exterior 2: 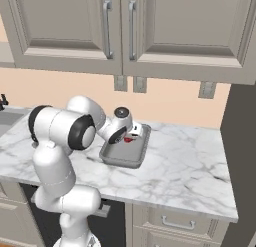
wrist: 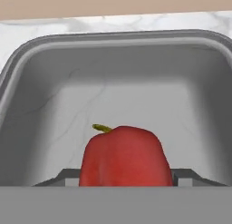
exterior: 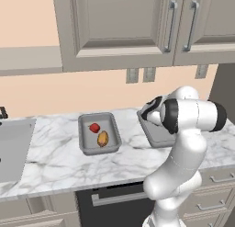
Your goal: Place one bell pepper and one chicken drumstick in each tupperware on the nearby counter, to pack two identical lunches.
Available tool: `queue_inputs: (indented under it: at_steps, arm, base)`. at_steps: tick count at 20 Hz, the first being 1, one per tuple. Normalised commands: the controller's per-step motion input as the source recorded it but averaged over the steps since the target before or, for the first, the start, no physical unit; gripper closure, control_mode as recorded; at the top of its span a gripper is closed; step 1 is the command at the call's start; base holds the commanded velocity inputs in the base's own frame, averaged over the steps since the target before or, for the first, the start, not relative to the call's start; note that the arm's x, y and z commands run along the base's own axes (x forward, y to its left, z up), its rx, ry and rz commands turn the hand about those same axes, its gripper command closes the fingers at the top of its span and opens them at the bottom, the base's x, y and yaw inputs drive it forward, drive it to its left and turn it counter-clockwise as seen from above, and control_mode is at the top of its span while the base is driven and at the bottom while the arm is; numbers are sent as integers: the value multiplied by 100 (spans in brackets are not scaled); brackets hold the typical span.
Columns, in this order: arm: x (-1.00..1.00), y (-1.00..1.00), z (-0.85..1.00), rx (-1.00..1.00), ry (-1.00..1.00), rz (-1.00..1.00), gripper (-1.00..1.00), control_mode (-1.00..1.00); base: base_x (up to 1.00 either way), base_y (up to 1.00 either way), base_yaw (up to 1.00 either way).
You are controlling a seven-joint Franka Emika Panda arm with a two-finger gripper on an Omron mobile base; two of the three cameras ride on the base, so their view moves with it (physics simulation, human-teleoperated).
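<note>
Partly, claw [wrist: 126,182] fingertips hide behind bell pepper [wrist: 125,156]; tupperware [wrist: 36,96] rim cropped

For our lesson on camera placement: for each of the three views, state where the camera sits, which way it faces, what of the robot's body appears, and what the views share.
Left base view: behind the arm's left, facing the counter; arm at lower right; left tupperware holds pepper and drumstick.
Right base view: behind its right; arm at lower left, over the right tupperware.
Hand view: on the hand, looking into that tray; end effector around the bell pepper.
Shared: right tray; held pepper only in the right base and hand views.
</note>
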Motion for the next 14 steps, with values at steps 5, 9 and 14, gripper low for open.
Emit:
queue_inputs:
  at_steps: [5, 9, 14]
  arm:
    - [7, -1, 0, 0, 0, 0, -100, -100]
    - [2, 0, 56, 0, 0, 0, -100, -100]
    - [-46, 0, 90, -1, 1, 0, -100, -100]
  base:
    - [0, 0, 0]
    - [0, 0, 0]
    - [0, 0, 0]
